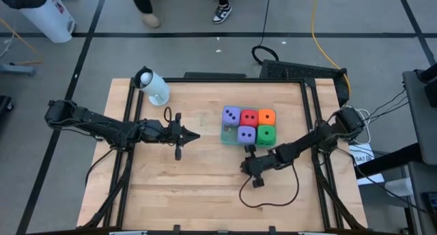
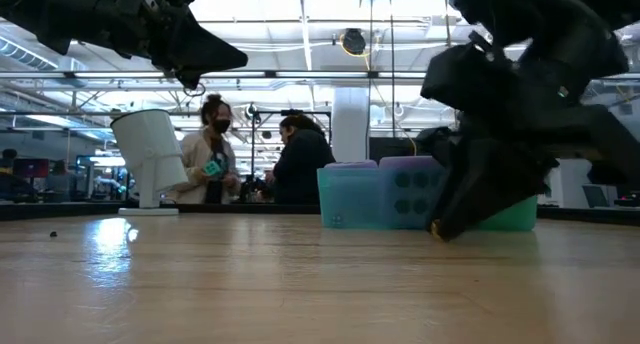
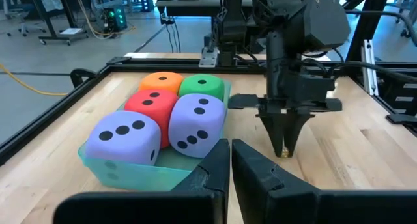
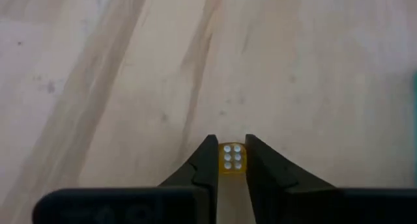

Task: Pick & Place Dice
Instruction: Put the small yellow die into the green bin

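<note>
Your small yellow die [image 4: 231, 158] sits pinched between the right gripper [image 4: 231, 160] fingers, low over the tabletop [image 1: 205, 187] beside the tray [image 3: 140, 175]. Picking looks done; placing remains. The left gripper [image 1: 193, 136], fingers nearly closed and empty, waits mid-table.

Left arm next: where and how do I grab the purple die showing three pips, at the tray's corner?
Come straight down on the purple corner die. Put the pads on its far and near faces, which look free above the teal tray's rim. The red die blocks the other pair.
</note>
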### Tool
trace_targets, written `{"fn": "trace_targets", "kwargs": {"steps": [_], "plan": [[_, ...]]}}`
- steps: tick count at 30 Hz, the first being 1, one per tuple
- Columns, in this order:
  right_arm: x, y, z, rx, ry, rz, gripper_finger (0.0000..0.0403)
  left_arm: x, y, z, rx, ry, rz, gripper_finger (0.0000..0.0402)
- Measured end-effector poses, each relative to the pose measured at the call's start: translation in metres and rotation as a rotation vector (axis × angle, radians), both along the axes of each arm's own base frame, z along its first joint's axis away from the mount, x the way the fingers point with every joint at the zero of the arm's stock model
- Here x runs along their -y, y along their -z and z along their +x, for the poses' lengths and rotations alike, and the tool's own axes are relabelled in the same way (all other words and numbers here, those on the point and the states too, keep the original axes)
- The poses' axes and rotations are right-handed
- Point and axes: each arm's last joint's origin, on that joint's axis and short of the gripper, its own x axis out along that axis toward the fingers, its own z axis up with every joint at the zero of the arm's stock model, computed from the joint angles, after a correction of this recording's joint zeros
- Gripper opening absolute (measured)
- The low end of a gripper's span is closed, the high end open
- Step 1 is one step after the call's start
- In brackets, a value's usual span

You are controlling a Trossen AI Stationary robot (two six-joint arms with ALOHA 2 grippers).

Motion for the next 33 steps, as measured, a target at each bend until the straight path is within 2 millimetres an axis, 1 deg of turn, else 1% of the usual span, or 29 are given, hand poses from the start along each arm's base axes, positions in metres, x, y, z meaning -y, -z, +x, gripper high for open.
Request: {"fn": "trace_targets", "kwargs": {"steps": [2, 4, 6, 7, 10, 12, 14, 17, 19, 21, 24, 27, 30, 33], "plan": [[0.003, -0.013, 0.005, 0.041, -0.006, -0.004, 0.0041, 0.000, 0.000, 0.000, 0.002, 0.000, 0.000, 0.0026], [0.008, -0.036, 0.012, 0.123, -0.003, 0.003, 0.0041, 0.000, -0.001, 0.000, 0.008, 0.000, -0.001, 0.0026], [0.017, -0.060, 0.021, 0.216, 0.014, -0.028, 0.0047, 0.000, -0.001, 0.000, 0.010, 0.000, -0.002, 0.0026], [0.023, -0.071, 0.023, 0.254, 0.035, -0.060, 0.0054, 0.000, -0.001, 0.000, 0.013, 0.000, -0.002, 0.0026], [0.049, -0.094, 0.031, 0.330, 0.129, -0.177, 0.0066, 0.000, -0.002, 0.000, 0.020, 0.000, -0.004, 0.0026], [0.068, -0.104, 0.033, 0.353, 0.175, -0.219, 0.0063, 0.000, -0.002, 0.000, 0.020, 0.000, -0.004, 0.0026], [0.087, -0.106, 0.036, 0.351, 0.182, -0.201, 0.0055, 0.000, -0.002, 0.000, 0.016, 0.000, -0.004, 0.0026], [0.110, -0.091, 0.036, 0.261, 0.187, -0.119, 0.0049, 0.000, -0.001, 0.000, 0.009, 0.001, -0.004, 0.0026], [0.118, -0.084, 0.035, 0.210, 0.230, -0.102, 0.0065, 0.000, 0.000, 0.000, 0.001, 0.002, -0.003, 0.0026], [0.125, -0.081, 0.033, 0.181, 0.291, -0.111, 0.0103, 0.000, 0.000, 0.000, 0.003, 0.004, -0.003, 0.0026], [0.128, -0.081, 0.033, 0.180, 0.323, -0.108, 0.0170, 0.000, 0.000, 0.000, 0.004, 0.004, 0.003, 0.0026], [0.123, -0.082, 0.034, 0.188, 0.289, -0.084, 0.0216, 0.000, -0.001, 0.000, 0.006, 0.003, 0.004, 0.0026], [0.116, -0.082, 0.034, 0.181, 0.237, -0.117, 0.0238, 0.000, -0.001, 0.000, 0.012, -0.001, 0.006, 0.0026], [0.109, -0.081, 0.034, 0.172, 0.161, -0.176, 0.0245, 0.000, -0.002, 0.000, 0.023, -0.001, 0.005, 0.0026]]}}
